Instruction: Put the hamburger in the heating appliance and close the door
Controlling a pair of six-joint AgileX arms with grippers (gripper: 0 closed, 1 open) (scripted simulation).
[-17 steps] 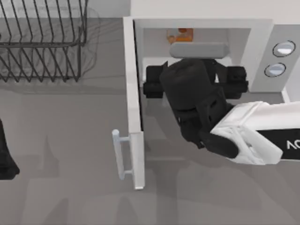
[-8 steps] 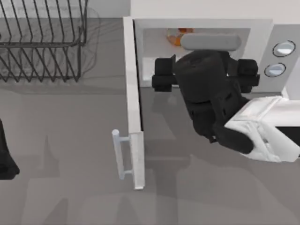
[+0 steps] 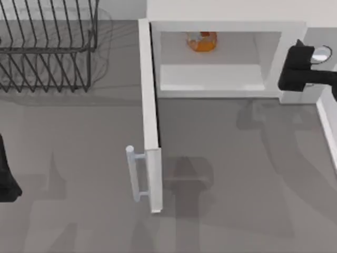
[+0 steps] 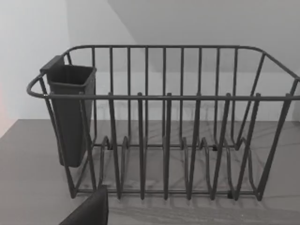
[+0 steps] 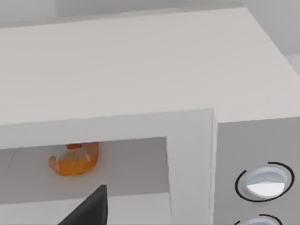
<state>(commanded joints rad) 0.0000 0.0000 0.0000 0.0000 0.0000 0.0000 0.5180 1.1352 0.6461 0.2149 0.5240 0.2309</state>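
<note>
right hand (image 3: 303,71): black, at the knob panel of the large white boxy microwave (image 3: 226,16), finger state can't be told | small orange-tan hamburger (image 3: 201,41): deep in the cavity, well clear of that hand | flat white door (image 3: 150,121): swung open, bar handle (image 3: 132,174) outward | left hand (image 3: 6,174): parked at the grey desk (image 3: 237,184) edge, facing the black wire rack (image 4: 164,122)

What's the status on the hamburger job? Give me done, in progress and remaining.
Done: the hamburger sits inside the microwave cavity, free of either gripper. In progress: the right gripper is over by the knob panel, clear of the cavity. Remaining: the door stands wide open and needs swinging shut. The left arm is parked at the table's left edge.
</note>
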